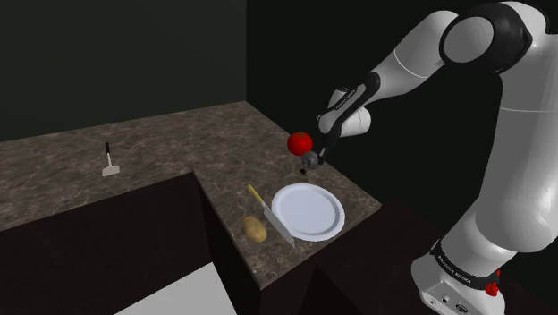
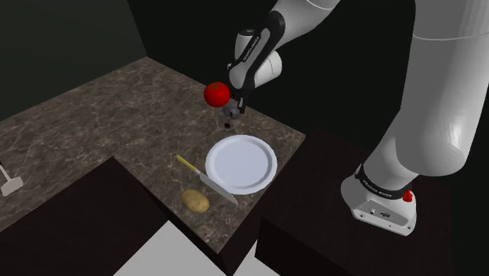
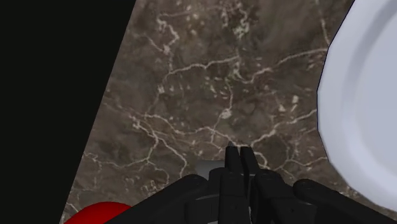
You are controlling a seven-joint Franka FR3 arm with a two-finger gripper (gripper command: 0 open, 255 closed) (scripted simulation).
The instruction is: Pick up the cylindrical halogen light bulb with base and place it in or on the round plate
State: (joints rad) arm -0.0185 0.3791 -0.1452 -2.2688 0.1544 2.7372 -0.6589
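End effector [image 1: 315, 154] clamped on the small grey bulb [image 1: 310, 162]; the wrist view shows the fingers almost together with a pale part of the bulb beside them. Bulb is held just above the dark marbled worktop [image 1: 179, 143], beside a red tomato [image 1: 300, 142] and near the white round plate [image 1: 308, 210]. Knife [image 1: 268, 215] and potato [image 1: 256, 229] lie at the plate's left in the shoulder view.

Dim light overall, with dark walls [image 1: 125, 63] and the white plate [image 1: 308, 211] brightest.
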